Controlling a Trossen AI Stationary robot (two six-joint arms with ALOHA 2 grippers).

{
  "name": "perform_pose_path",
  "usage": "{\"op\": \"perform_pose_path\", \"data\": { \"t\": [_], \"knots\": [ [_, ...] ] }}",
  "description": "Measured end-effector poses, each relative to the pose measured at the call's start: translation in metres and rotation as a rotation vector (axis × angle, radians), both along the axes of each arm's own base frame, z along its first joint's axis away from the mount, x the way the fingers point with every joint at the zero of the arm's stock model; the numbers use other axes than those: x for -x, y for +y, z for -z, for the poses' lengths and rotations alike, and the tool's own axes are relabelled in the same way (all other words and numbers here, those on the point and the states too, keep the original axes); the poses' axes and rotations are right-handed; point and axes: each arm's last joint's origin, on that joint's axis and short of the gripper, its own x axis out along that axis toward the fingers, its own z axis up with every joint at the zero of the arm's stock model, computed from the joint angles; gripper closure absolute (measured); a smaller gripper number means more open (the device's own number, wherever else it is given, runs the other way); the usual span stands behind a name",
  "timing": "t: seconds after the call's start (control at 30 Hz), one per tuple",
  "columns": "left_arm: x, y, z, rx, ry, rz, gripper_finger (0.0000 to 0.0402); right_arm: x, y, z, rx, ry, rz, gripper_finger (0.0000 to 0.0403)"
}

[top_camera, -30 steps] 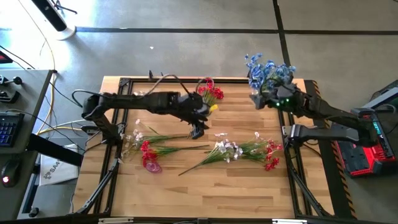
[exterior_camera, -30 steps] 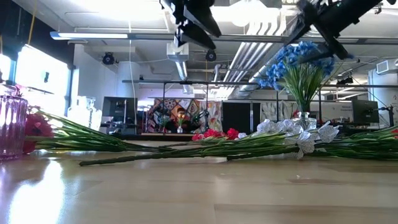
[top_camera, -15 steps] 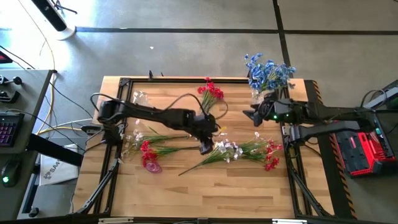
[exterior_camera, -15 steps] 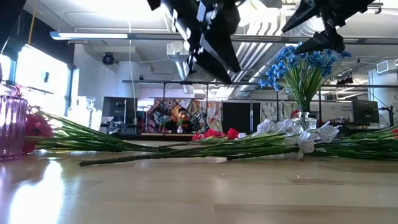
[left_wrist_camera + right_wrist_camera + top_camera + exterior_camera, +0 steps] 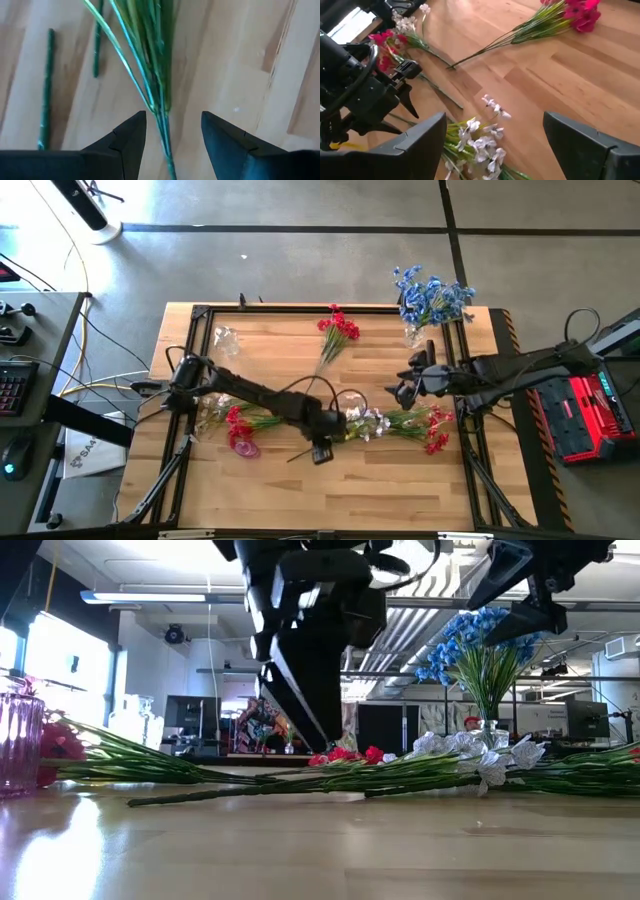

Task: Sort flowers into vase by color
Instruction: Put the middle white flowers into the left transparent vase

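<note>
My left gripper [image 5: 320,450] hangs open low over the table's middle, pointing steeply down. Its two fingers stand on either side of the thin green stems [image 5: 161,120] of a white-flowered bunch [image 5: 365,421] that lies flat on the wood; I see no touch. My right gripper [image 5: 404,392] hovers open above the table right of centre, over the white blossoms [image 5: 481,142]. Blue flowers [image 5: 432,298] stand in a clear vase [image 5: 413,335] at the far right. Red flowers [image 5: 340,330] lie at the far middle.
A mixed red and white bunch [image 5: 232,418] lies at the left beside a pink vase [image 5: 18,745]. Another green bunch with red blossoms [image 5: 434,432] lies at the right. A clear glass vase [image 5: 226,338] stands at the far left. Bare wood lies along the near edge.
My left gripper has come down and toward the table's near edge, tipping steeper, until its open fingers straddle the white bunch's stems. My right gripper has swung away from the blue flowers' vase toward the near edge and the table's middle, staying open.
</note>
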Motion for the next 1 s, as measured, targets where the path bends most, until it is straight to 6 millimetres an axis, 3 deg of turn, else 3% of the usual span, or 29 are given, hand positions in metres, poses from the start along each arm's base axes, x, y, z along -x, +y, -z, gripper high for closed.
{"op": "perform_pose_path", "data": {
  "t": [0.17, 0.33, 0.53, 0.77, 0.9, 1.0],
  "knots": [
    [0.001, -0.010, 0.010, -0.059, 0.015, -0.008, 0.0229, 0.001, 0.010, 0.000, -0.008, -0.026, 0.023, 0.0084],
    [0.000, -0.010, 0.033, -0.097, 0.082, -0.011, 0.0247, 0.004, 0.020, 0.000, -0.033, -0.050, 0.040, 0.0084],
    [-0.001, -0.012, 0.039, -0.094, 0.098, -0.045, 0.0281, 0.008, 0.033, 0.000, -0.111, -0.081, 0.051, 0.0084],
    [0.003, -0.012, 0.028, -0.078, 0.091, -0.055, 0.0391, 0.012, 0.045, 0.002, -0.178, -0.100, 0.064, 0.0084],
    [0.007, -0.014, 0.017, -0.018, 0.104, -0.050, 0.0385, 0.012, 0.052, 0.003, -0.237, -0.107, 0.066, 0.0084],
    [0.012, -0.016, -0.003, -0.001, 0.063, -0.048, 0.0395, 0.007, 0.058, 0.002, -0.275, -0.137, 0.047, 0.0084]
  ]
}}
